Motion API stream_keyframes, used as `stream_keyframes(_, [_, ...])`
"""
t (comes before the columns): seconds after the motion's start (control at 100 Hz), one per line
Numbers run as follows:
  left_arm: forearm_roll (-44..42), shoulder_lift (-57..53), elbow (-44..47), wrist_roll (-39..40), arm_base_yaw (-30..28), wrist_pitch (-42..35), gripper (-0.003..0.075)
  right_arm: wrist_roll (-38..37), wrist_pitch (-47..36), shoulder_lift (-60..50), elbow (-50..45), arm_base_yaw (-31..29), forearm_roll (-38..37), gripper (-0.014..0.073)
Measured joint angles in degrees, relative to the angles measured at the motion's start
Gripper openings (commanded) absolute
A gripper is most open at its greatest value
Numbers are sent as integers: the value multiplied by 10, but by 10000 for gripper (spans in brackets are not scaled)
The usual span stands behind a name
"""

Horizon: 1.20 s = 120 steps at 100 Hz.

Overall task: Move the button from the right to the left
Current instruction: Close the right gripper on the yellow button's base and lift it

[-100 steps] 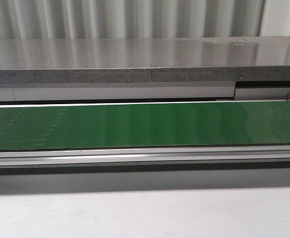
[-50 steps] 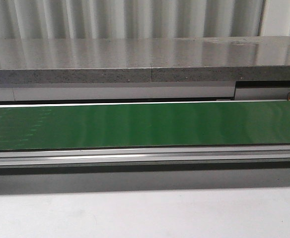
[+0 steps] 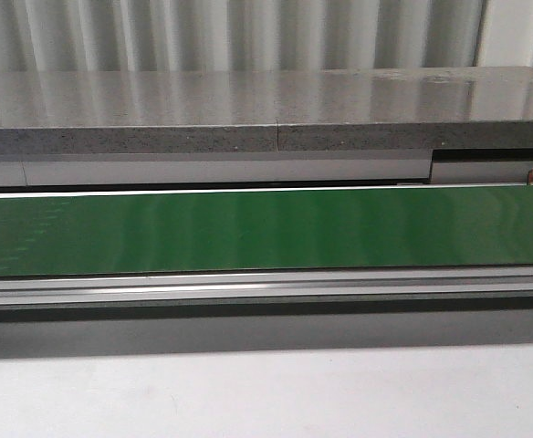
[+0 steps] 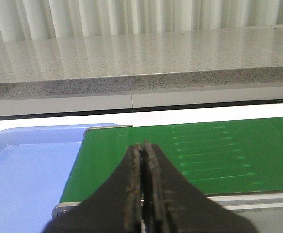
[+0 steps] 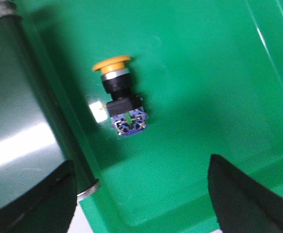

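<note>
The step in hand looks like the approach: the right gripper, spread wide, hovers over the button at upper left in the green tray and must descend to pinch it, while the left gripper is pressed together.

Even, bright indoor light. The stone counter shows pale striped glare; the belt carries soft sheen. The right wrist picture is slightly blurred.

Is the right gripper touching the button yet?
Apart. The right wrist view shows the button lying in the green tray, bare tray between it and both open fingers.
</note>
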State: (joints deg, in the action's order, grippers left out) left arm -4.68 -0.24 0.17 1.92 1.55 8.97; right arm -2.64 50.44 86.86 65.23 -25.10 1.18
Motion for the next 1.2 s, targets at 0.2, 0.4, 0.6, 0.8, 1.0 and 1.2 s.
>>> stream_keyframes(0.2, [0, 0, 0, 0, 0, 0, -20, 0, 6, 92, 21, -6, 0, 561])
stream_keyframes(0.4, [0, 0, 0, 0, 0, 0, -20, 4, 6, 155, 31, -6, 0, 561])
stream_keyframes(0.6, [0, 0, 0, 0, 0, 0, -20, 13, 3, 177, 41, -6, 0, 561])
stream_keyframes(0.8, [0, 0, 0, 0, 0, 0, -20, 15, 3, 205, 50, -6, 0, 558])
stream_keyframes(1.0, [0, 0, 0, 0, 0, 0, -20, 17, -3, 218, 50, -6, 0, 328])
stream_keyframes(1.2, [0, 0, 0, 0, 0, 0, -20, 17, -7, 224, 50, -6, 0, 253])
